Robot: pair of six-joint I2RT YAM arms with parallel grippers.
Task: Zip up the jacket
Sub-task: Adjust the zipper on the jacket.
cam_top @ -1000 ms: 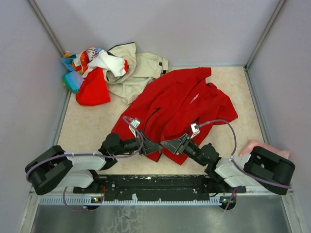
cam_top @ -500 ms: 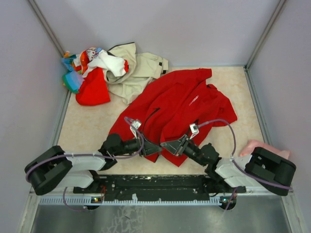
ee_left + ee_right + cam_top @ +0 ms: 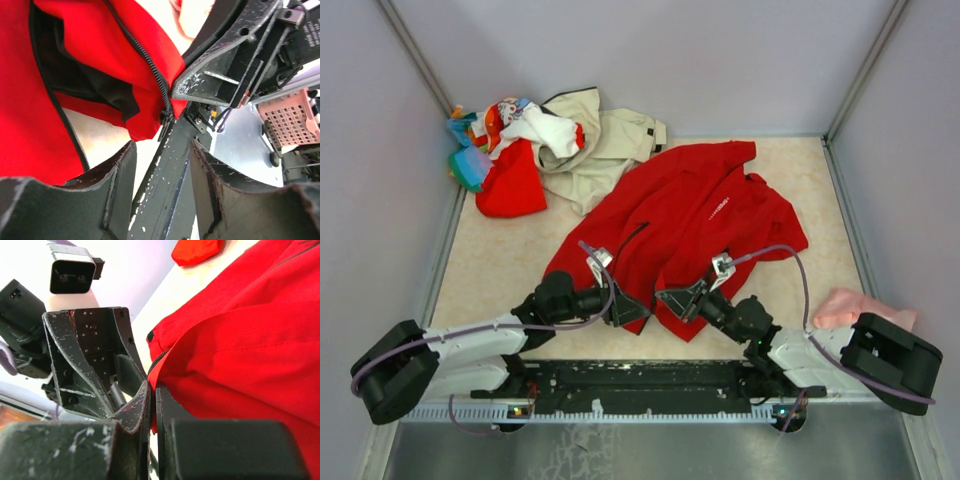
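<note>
A lab test cell — grey partition walls (image 3: 650, 60) box a beige tabletop (image 3: 500, 270).

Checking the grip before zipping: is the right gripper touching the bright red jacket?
Touching. Right wrist view: the right gripper is shut, pinching the zipper edge of the bright red jacket.

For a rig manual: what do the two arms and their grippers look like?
The left arm and right arm have white shells on black joints, each with a looping purple cable. The left gripper and right gripper are black, angular, paint scuffed white.
</note>
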